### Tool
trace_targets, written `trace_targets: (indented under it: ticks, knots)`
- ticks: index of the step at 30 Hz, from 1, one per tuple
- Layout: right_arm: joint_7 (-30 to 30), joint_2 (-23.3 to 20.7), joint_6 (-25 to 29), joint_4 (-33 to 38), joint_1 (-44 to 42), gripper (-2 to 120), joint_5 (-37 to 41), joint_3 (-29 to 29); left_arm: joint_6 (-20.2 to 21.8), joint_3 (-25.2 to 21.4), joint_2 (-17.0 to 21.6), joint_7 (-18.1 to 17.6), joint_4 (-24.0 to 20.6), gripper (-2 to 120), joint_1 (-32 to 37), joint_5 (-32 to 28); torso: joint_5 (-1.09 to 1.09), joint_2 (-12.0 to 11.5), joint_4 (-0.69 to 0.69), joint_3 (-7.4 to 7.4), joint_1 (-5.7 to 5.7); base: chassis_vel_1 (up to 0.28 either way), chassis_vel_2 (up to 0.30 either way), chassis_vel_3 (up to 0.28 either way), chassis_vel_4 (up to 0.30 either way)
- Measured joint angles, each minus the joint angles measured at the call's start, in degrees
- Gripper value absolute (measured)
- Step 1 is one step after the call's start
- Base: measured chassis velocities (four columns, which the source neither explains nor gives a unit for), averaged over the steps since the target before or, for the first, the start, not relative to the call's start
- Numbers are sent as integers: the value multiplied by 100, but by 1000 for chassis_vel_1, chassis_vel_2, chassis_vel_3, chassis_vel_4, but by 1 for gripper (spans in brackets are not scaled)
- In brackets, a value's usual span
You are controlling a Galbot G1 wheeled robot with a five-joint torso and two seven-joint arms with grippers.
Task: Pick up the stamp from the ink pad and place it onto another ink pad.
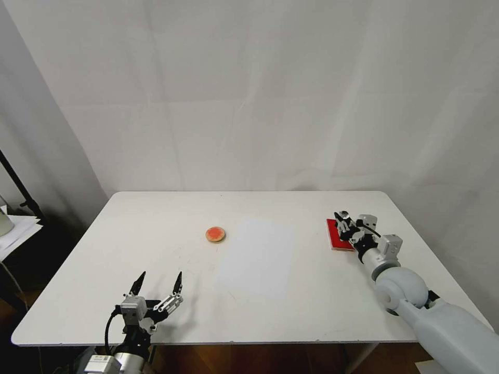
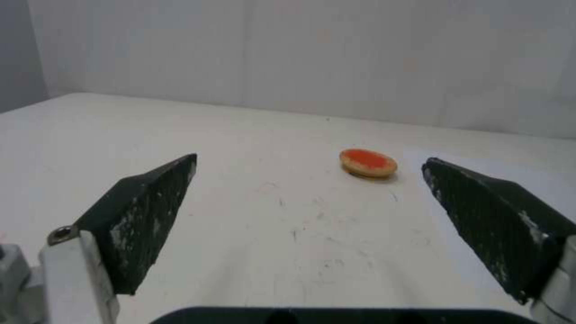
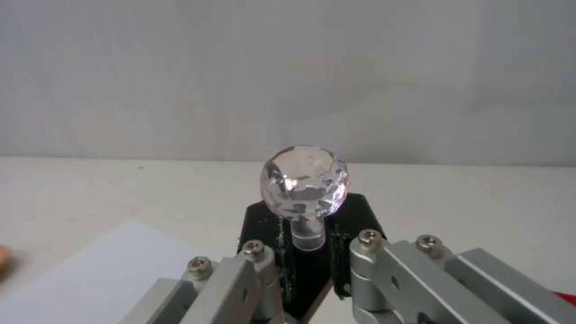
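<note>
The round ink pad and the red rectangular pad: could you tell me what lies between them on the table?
A white sheet of paper lies flat between the round ink pad and the red rectangular pad, seen in the head view.

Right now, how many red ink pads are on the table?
2. The round pad lies near the table's middle; the rectangular red pad lies on the right, under the right gripper, which is shut on the stamp.

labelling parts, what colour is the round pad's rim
Tan, around an orange-red centre; the round ink pad shows best in the left wrist view.
</note>
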Motion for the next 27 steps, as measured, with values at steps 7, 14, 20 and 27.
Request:
trace_targets:
  ticks: [7, 14, 20, 27]
  knots:
    - [-227, 304, -24, -89, 1687, 10, 268, -2087, 0, 0, 0, 0, 0, 100, -1, 0, -2, 0, 2, 0, 0, 0, 0, 0, 0]
    - [-227, 940, 1, -643, 2251, 10, 177, -3070, 0, 0, 0, 0, 0, 100, 0, 0, 2, 0, 2, 1, 1, 0, 0, 0, 0]
    - [-243, 1137, -85, -953, 2273, 10, 55, -3245, 0, 0, 0, 0, 0, 100, 0, 0, 2, 0, 1, 1, 1, 0, 0, 0, 0]
    - [-243, 1130, -100, -987, 2075, 10, -9, -3229, 0, 0, 0, 0, 0, 100, 0, 0, 1, 0, 0, -1, 0, 0, 0, 0, 0]
